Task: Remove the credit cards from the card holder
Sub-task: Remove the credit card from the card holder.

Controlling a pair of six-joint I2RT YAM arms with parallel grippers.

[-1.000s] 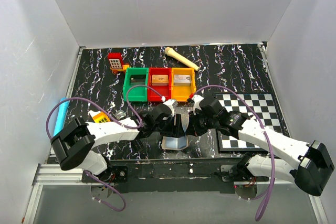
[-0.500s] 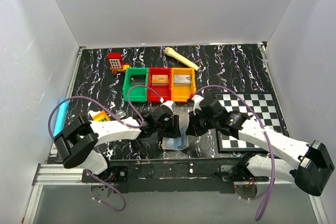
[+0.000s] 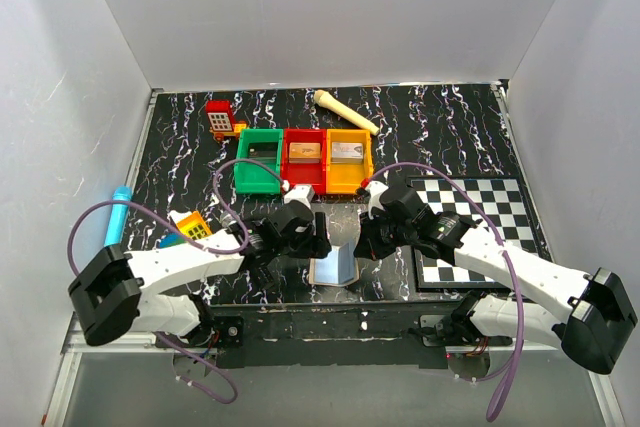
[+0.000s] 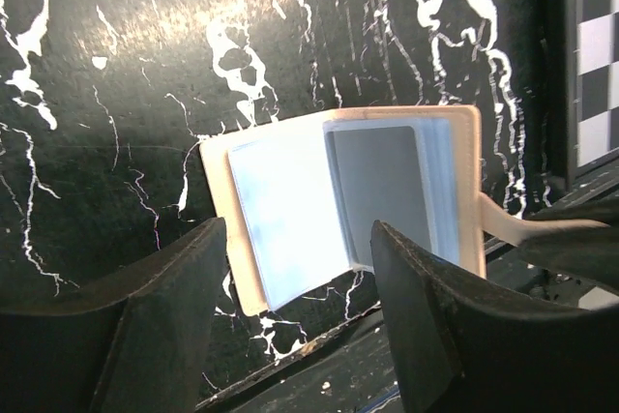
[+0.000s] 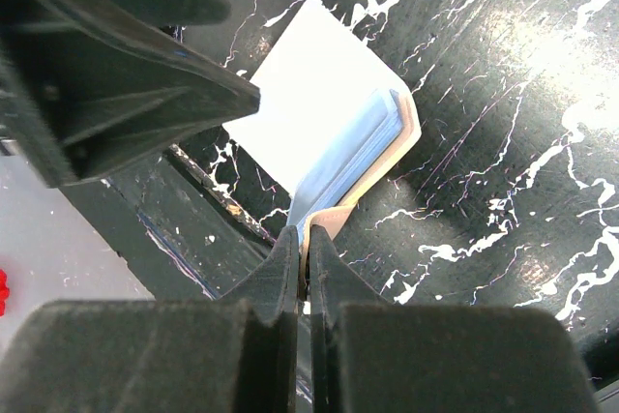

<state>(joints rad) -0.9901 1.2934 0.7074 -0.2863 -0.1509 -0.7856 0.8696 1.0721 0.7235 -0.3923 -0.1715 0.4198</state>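
The card holder lies open near the table's front edge, tan-rimmed with pale blue-grey lining. A darker grey card face shows in its right pocket, and stacked blue edges show in the right wrist view. My right gripper is shut on the holder's tan tab, seen also in the left wrist view. Its place from above is just right of the holder. My left gripper is open just left of the holder, nothing between its fingers.
Green, red and orange bins with small blocks stand behind the holder. A chequered board lies at the right. A red toy, a beige stick, a blue tube and a yellow block lie around.
My left gripper has drawn back to the left, away from the card holder, and its jaws have spread a little. The right gripper keeps its hold on the tab.
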